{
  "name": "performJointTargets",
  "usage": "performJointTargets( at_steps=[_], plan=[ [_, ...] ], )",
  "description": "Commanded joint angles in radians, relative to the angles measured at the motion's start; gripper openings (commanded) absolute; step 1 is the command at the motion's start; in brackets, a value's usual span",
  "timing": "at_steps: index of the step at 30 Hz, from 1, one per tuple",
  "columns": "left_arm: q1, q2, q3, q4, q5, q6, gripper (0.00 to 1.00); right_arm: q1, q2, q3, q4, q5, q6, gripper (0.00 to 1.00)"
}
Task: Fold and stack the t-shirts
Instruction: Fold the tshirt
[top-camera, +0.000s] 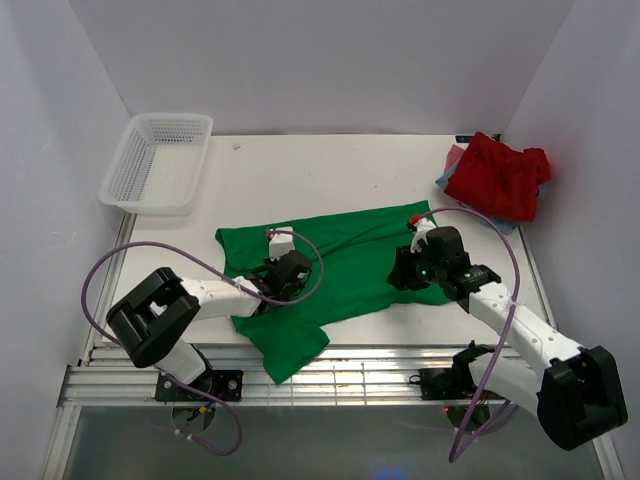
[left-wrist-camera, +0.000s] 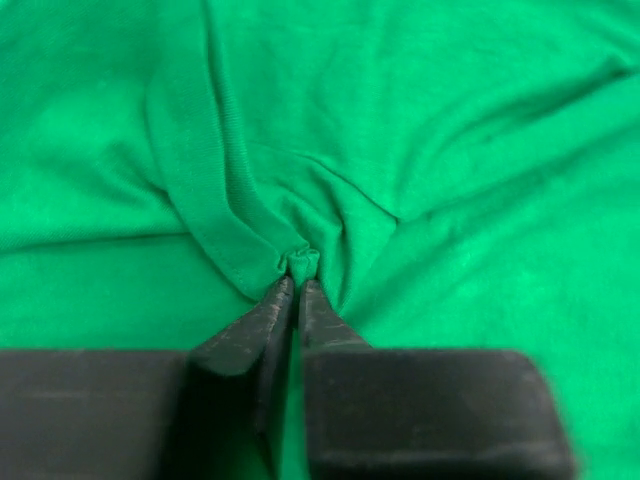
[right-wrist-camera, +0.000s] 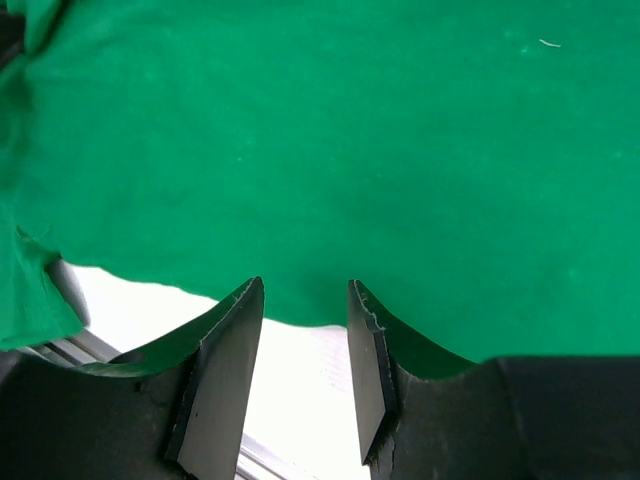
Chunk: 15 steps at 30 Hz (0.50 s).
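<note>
A bright green t-shirt (top-camera: 340, 262) lies spread and wrinkled on the white table, one part hanging toward the near edge. My left gripper (top-camera: 283, 277) is shut on a pinched fold of its cloth, seen in the left wrist view (left-wrist-camera: 300, 262). My right gripper (top-camera: 405, 272) is open above the shirt's right hem; in the right wrist view its tips (right-wrist-camera: 305, 290) hover above the hem of the green cloth (right-wrist-camera: 330, 150) with nothing between them. A red t-shirt (top-camera: 500, 175) lies crumpled at the far right on a blue-grey one (top-camera: 449, 170).
A white mesh basket (top-camera: 160, 160) stands at the far left corner. White walls enclose the table on three sides. A metal rail (top-camera: 340, 385) runs along the near edge. Purple cables loop from both arms.
</note>
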Motion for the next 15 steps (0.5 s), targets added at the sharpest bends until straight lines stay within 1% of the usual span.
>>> performJointTargets(
  at_steps=[1,2,5,6,7,8,10,11,12,13,15],
  plan=[
    [-0.102,-0.074,-0.033,-0.015,-0.087,-0.067,0.25,0.006,-0.102,-0.035,0.043,0.015,0.006,0.45],
    [-0.123,-0.088,-0.028,-0.022,-0.099,-0.064,0.37,0.007,-0.114,-0.037,0.043,0.013,0.011,0.46],
    [-0.162,-0.141,0.004,-0.064,-0.127,-0.055,0.53,0.006,-0.159,-0.037,0.023,0.004,0.035,0.46],
    [-0.163,-0.155,0.015,-0.080,-0.140,-0.063,0.54,0.009,-0.174,-0.040,0.020,-0.014,0.040,0.46],
    [-0.163,-0.186,0.037,-0.138,-0.157,-0.063,0.59,0.010,-0.204,-0.044,0.016,-0.019,0.045,0.46],
    [-0.163,-0.200,0.047,-0.153,-0.197,-0.057,0.61,0.012,-0.221,-0.047,0.002,-0.019,0.049,0.46],
    [-0.162,-0.229,0.065,-0.149,-0.238,0.009,0.62,0.014,-0.276,-0.055,-0.016,-0.009,0.045,0.46],
    [-0.160,-0.235,0.077,-0.144,-0.281,0.038,0.63,0.012,-0.293,-0.060,-0.029,-0.004,0.042,0.46],
    [-0.154,-0.237,0.085,-0.138,-0.291,0.063,0.63,0.014,-0.307,-0.064,-0.033,-0.008,0.042,0.46],
    [-0.127,-0.237,0.091,-0.112,-0.285,0.122,0.63,0.015,-0.327,-0.073,-0.038,-0.016,0.042,0.46],
    [-0.081,-0.214,0.117,-0.106,-0.234,0.161,0.63,0.014,-0.335,-0.081,-0.059,-0.019,0.039,0.46]
  ],
)
